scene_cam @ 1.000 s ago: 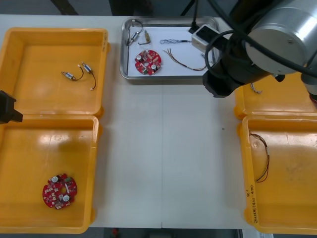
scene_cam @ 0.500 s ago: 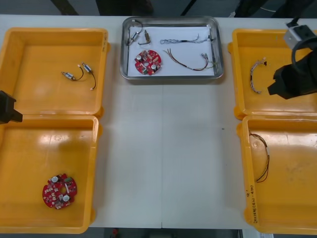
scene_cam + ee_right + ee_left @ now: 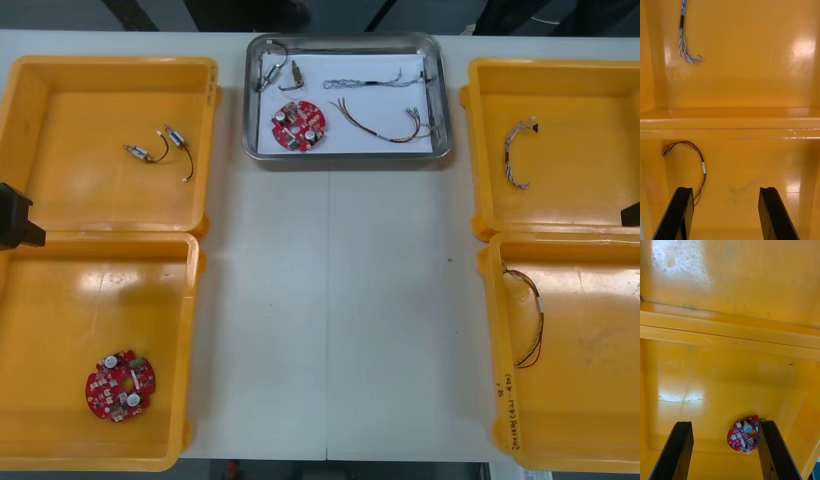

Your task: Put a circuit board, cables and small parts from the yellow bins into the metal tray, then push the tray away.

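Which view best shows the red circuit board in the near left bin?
Front view: the round red circuit board lies whole in the yellow bin. Left wrist view: one finger of the left gripper covers its edge.

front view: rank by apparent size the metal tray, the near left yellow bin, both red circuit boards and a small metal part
1. near left yellow bin
2. metal tray
3. circuit board in the bin
4. circuit board in the tray
5. small metal part

Bins [image 3: 100,200]: glossy yellow plastic w/ glare spots. Tray [image 3: 345,160], top centre: shiny metal rim, white matt inside. Table [image 3: 330,300]: matt.
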